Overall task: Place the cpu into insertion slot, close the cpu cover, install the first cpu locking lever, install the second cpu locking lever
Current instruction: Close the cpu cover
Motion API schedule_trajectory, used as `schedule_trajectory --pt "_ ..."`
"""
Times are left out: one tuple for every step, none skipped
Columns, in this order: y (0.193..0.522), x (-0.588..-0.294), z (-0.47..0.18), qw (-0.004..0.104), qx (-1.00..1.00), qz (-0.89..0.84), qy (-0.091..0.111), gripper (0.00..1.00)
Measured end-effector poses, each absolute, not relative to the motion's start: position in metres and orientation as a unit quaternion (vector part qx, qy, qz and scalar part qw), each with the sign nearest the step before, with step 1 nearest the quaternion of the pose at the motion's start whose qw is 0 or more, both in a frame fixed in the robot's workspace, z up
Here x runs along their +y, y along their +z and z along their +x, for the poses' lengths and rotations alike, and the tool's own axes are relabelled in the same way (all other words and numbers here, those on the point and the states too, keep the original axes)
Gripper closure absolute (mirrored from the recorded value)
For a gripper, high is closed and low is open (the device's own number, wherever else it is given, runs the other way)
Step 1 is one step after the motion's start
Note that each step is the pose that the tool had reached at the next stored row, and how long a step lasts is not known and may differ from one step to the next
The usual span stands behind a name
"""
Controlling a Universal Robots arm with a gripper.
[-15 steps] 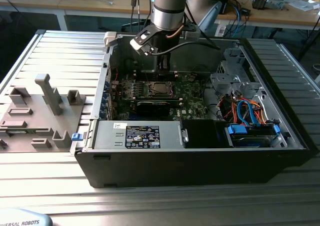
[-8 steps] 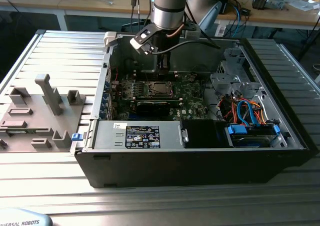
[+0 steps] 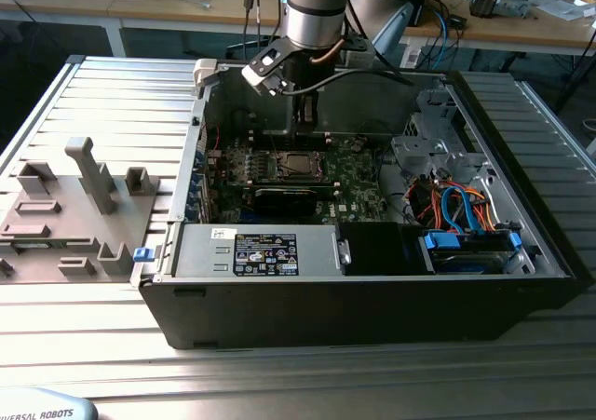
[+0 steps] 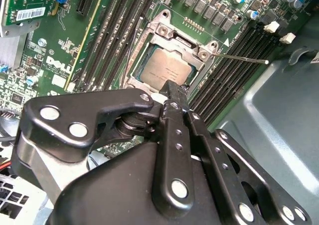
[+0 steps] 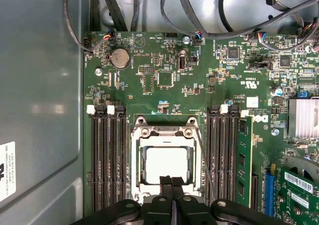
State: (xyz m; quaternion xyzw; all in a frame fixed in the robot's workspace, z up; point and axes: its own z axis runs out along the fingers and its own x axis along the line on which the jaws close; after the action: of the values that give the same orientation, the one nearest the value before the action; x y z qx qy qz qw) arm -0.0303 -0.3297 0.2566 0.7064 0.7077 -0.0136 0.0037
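In the first wrist view the cpu lies flat in its socket just beyond the tips of the fingers, with the one cpu cover lying down around it. The fingers are pressed together with nothing between them, tips at the cover's near edge. One bank of black memory slots runs on each side of the fingers, and the second wrist view shows a thin lever rod angling off the socket. The exterior view takes in the open computer case on the slatted desk, with one printed label on its power supply.
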Motion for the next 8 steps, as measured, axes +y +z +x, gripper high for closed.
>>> schedule_trajectory --pt "0.2567 -0.3297 -0.0303 0.004 0.708 0.706 -0.014 0.89" --pt "0.2567 -0.3297 -0.0303 0.004 0.708 0.706 -0.014 0.89" --pt "0.2567 -0.3297 -0.0303 0.004 0.708 0.706 -0.014 0.89" --pt "0.2567 -0.3297 -0.0303 0.004 0.708 0.706 -0.014 0.89" --pt "0.2568 -0.3297 -0.0303 0.004 0.708 0.706 -0.014 0.89" --pt "0.2568 -0.3297 -0.0303 0.004 0.708 0.706 -0.014 0.89" --pt "0.2568 -0.3297 -0.0303 0.004 0.708 0.706 -0.014 0.89" --pt "0.2568 -0.3297 -0.0303 0.004 0.708 0.706 -0.014 0.89"
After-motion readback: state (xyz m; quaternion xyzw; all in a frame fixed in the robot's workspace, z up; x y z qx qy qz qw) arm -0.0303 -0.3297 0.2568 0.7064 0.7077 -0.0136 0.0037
